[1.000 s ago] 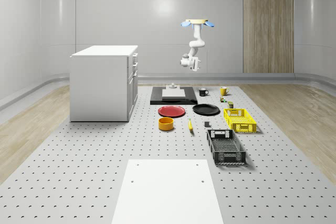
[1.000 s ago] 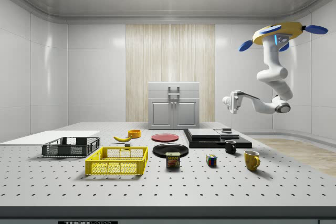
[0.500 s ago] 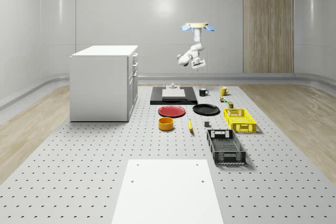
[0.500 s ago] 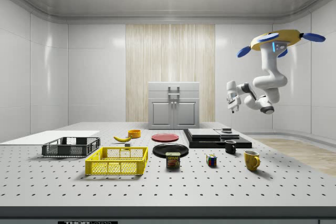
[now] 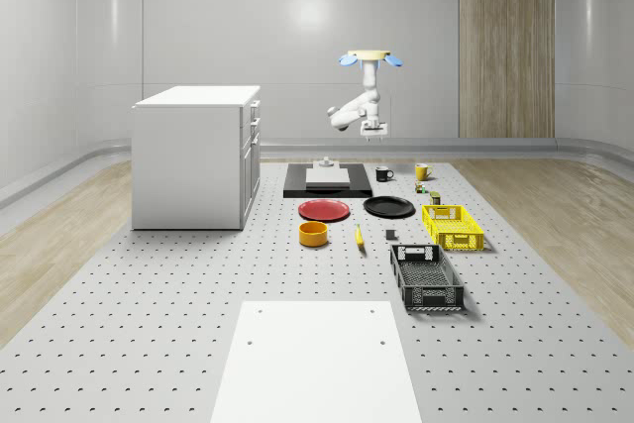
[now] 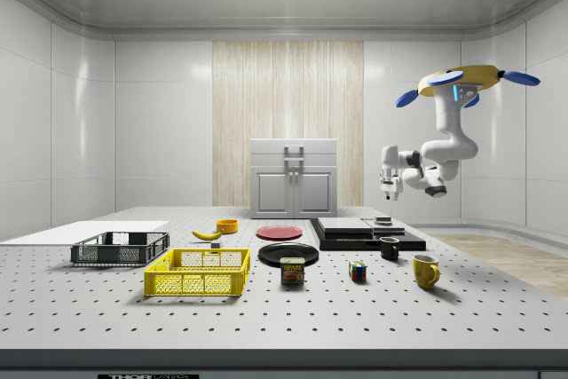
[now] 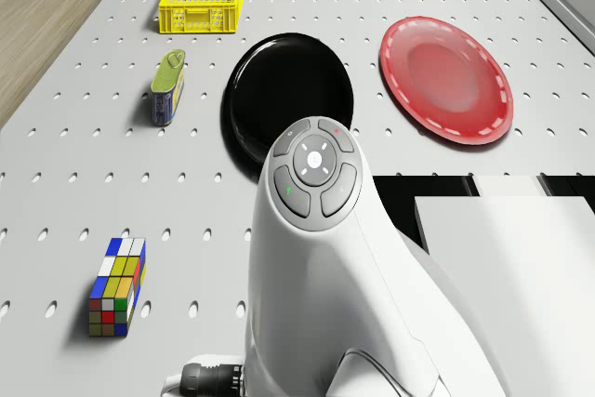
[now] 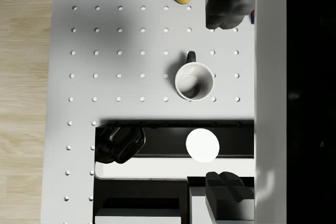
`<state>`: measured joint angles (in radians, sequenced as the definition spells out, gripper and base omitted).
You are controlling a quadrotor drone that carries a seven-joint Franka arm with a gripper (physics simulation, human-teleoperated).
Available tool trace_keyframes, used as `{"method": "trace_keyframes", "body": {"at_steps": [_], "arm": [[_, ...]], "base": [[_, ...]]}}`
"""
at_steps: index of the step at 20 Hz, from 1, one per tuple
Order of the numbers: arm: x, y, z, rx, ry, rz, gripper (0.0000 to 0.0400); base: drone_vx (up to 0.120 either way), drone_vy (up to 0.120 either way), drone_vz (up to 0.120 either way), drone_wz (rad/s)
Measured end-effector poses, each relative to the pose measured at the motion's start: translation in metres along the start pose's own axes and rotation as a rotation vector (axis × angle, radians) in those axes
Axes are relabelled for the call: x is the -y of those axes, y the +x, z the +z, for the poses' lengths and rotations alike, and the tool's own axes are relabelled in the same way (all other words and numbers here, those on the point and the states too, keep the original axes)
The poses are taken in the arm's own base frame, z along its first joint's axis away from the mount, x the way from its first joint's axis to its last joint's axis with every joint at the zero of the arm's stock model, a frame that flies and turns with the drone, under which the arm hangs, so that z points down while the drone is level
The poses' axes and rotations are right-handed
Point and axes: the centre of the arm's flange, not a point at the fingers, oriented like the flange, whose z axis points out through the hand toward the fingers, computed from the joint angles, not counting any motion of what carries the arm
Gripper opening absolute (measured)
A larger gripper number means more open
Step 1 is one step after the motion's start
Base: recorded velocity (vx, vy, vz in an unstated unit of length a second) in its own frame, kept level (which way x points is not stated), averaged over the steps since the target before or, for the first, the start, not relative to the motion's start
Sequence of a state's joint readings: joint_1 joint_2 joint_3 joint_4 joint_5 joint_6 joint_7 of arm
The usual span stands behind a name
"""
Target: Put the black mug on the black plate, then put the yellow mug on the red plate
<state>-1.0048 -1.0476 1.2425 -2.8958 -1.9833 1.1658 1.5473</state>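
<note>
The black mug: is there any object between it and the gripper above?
Nothing visible stands between them. The gripper hangs in open air above the black mug, which stands alone on the table beside the black platform. The drone hovers high over this end of the table.

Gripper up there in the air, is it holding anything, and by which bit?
Nothing is held. The gripper hangs in the air above the black mug, which sits on the table untouched.
</note>
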Motion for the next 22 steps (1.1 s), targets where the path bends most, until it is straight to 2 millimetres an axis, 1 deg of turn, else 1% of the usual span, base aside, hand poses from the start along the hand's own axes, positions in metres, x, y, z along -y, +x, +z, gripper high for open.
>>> {"method": "trace_keyframes", "body": {"at_steps": [6,11,14,22], "arm": [[0.0018,-0.0018,-0.0001,-0.019,-0.017,0.0,0.04],[0.0023,-0.0023,-0.0001,-0.024,-0.022,-0.001,0.04],[0.0024,-0.0025,-0.0001,-0.026,-0.024,-0.001,0.04],[0.0026,-0.0026,-0.0001,-0.028,-0.025,0.0,0.04]], "base": [[0.12,0.0,-0.12,0.0],[0.0,0.0,-0.12,0.0],[0.093,0.0,-0.12,0.0],[0.0,0.0,-0.12,0.0]]}}
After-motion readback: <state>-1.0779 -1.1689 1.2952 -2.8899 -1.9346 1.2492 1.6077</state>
